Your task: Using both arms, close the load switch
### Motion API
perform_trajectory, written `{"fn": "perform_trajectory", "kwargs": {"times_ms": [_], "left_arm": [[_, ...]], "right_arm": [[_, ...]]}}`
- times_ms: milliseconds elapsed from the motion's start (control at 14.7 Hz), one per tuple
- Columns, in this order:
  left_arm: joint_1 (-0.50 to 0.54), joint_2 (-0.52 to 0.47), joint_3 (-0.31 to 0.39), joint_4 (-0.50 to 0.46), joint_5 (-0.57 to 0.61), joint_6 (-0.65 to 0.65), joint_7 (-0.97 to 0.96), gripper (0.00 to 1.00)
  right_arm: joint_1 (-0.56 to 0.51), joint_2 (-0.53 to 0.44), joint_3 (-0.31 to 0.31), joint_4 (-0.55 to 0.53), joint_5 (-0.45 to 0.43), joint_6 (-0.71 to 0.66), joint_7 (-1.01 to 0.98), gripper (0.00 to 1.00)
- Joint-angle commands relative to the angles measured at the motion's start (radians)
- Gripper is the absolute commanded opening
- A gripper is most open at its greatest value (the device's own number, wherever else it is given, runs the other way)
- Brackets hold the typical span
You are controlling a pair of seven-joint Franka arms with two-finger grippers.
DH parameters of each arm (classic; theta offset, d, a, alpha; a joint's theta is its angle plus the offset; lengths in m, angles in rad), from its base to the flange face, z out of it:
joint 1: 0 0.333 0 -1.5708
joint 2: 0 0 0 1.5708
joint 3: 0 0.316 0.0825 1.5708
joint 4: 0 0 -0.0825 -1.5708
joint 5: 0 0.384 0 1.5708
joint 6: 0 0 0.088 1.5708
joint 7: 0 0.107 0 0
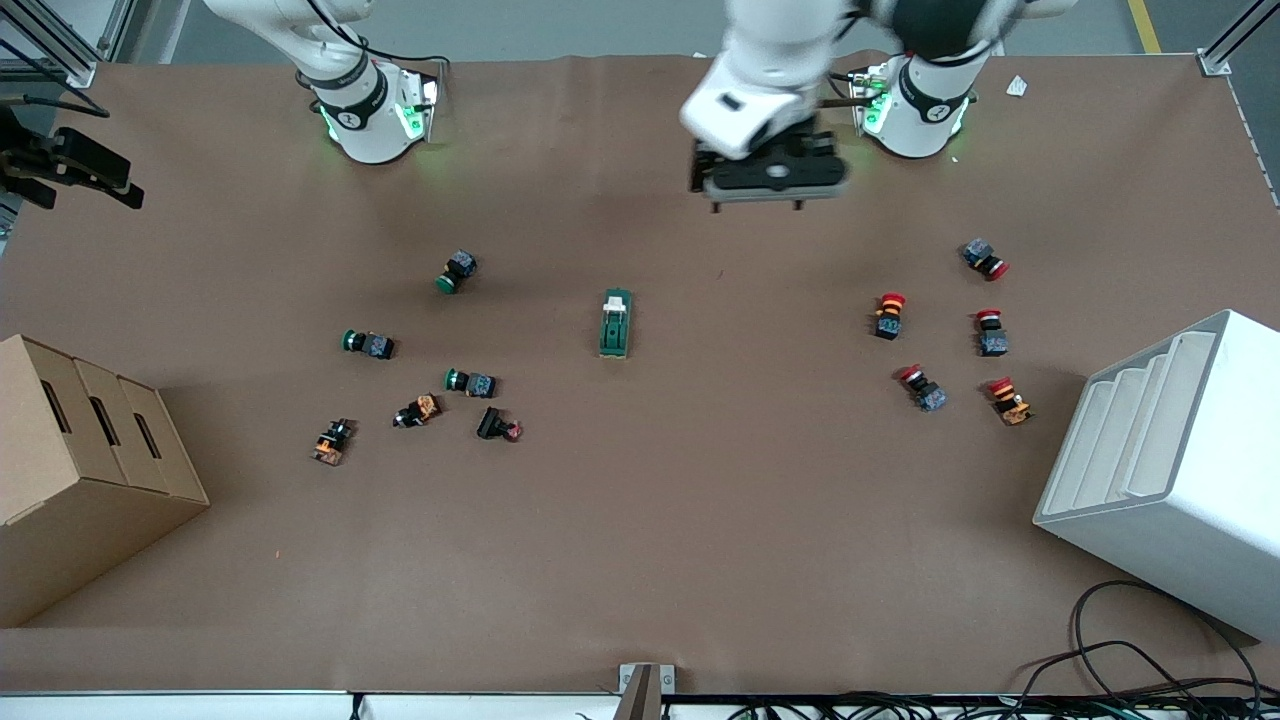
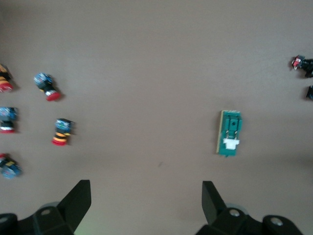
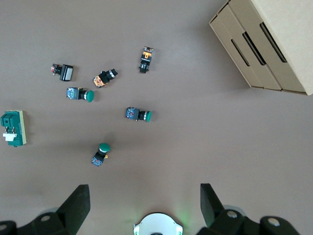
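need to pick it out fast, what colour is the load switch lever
White or cream, on the dark green load switch; clearest in the left wrist view.

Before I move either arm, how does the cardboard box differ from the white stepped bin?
The cardboard box is brown with narrow slots in one side and sits at the right arm's end of the table. The white stepped bin is white, with stair-like ridges inside, and sits at the left arm's end. Both stand at the table's edge, nearer the front camera than the load switch.
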Motion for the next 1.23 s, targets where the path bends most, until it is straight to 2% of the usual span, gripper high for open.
{"fn": "perform_trajectory", "kwargs": {"times_ms": [0,204,408,545,749,953,1157], "left_arm": [[-0.126,0.113,-0.004,0.025,0.127,0.044,-0.237,1.00],[-0.251,0.227,-0.004,0.024,0.271,0.100,-0.478,1.00],[-0.337,0.327,-0.004,0.025,0.434,0.134,-0.691,1.00],[-0.384,0.390,-0.004,0.025,0.532,0.148,-0.833,1.00],[-0.437,0.471,-0.004,0.025,0.695,0.156,-0.992,1.00],[-0.473,0.541,-0.003,0.013,0.856,0.170,-1.138,1.00],[-0.490,0.577,-0.003,-0.059,1.022,0.171,-1.267,1.00]], "right_arm": [[-0.011,0.000,0.005,0.003,-0.007,0.000,0.006,1.00],[-0.008,0.069,0.005,0.003,-0.007,0.000,-0.004,1.00],[-0.008,0.197,0.005,0.027,-0.001,0.010,-0.008,1.00],[-0.002,0.312,0.005,0.050,-0.027,0.012,-0.010,1.00],[0.031,0.317,0.010,-0.005,0.012,0.087,0.021,1.00],[0.103,0.319,0.011,-0.048,0.078,0.148,0.264,1.00],[0.214,0.339,0.011,-0.052,0.152,0.199,0.536,1.00]]}}
